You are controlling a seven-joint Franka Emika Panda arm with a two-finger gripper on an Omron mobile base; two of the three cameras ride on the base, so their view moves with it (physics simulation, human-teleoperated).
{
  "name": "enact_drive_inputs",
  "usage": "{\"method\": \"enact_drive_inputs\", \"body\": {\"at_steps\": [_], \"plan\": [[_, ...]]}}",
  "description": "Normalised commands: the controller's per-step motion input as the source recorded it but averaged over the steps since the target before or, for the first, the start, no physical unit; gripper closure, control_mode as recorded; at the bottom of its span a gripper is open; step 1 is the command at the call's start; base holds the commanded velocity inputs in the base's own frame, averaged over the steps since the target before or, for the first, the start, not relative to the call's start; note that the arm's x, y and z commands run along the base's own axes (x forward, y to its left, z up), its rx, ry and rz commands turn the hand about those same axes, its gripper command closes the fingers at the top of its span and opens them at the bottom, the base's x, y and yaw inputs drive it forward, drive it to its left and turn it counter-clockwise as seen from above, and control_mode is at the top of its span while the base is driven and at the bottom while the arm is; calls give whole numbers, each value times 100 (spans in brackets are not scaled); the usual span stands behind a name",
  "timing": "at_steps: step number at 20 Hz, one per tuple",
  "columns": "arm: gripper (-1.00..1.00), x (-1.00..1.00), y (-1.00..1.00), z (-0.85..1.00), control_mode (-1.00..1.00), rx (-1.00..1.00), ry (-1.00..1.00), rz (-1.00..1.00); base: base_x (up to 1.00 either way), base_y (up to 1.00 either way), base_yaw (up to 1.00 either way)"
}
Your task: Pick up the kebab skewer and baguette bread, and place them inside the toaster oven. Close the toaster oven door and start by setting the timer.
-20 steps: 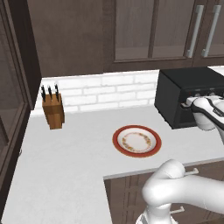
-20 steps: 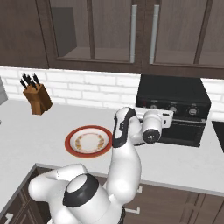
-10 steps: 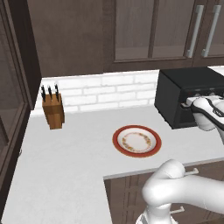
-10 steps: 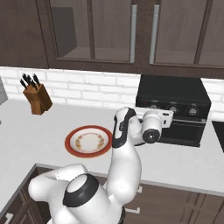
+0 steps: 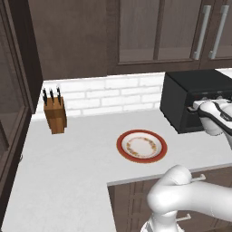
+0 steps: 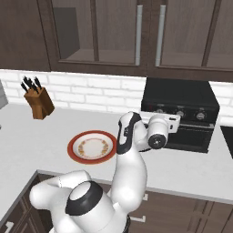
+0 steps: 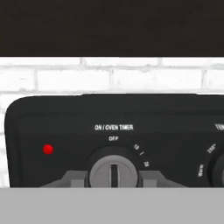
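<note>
We see the toaster oven (image 6: pixel 179 113) standing on the white counter (image 5: pixel 81 163) at its back edge, against the white brick wall (image 5: pixel 108 93), toward the right end of the stretch of counter we can see. The toaster oven door (image 6: pixel 189 135) is up and closed across the front, with the row of small round knobs above it. The gripper (image 7: pixel 113 179) is pressed up to the left end of that knob row: in the hand view its two fingers (image 7: pixel 72 178) sit on either side of the grey timer knob (image 7: pixel 113 170), closed in against its flanks, so we read the gripper as clamped on that knob. The knob's slot stands vertical, pointing up at the word OFF printed under the label ON / OVEN TIMER, and a small red light (image 7: pixel 48 149) shows on the black panel to its left. Part of a second knob (image 7: pixel 217 168), with temperature marks around it, shows at the right edge of the hand view. From the two base views we see the white wrist reaching level toward the oven's upper front, the hand (image 6: pixel 159 129) held right at the panel. The kebab skewer and the baguette bread we cannot make out behind the dark door. A red-rimmed plate (image 5: pixel 142 146) lies bare near the counter's front edge, left of the oven and well apart from it. A wooden knife block (image 5: pixel 55 113) stands at the back edge toward the left end.
</note>
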Motion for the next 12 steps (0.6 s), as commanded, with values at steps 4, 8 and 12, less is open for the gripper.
{"method": "enact_drive_inputs", "body": {"at_steps": [4,8,12], "plan": [[100,-4,0,0,-100,0,-4,0,0,0,0],[100,0,0,0,-100,2,-10,0,0,0,0],[100,0,-1,0,-100,8,-7,0,0,0,0]]}}
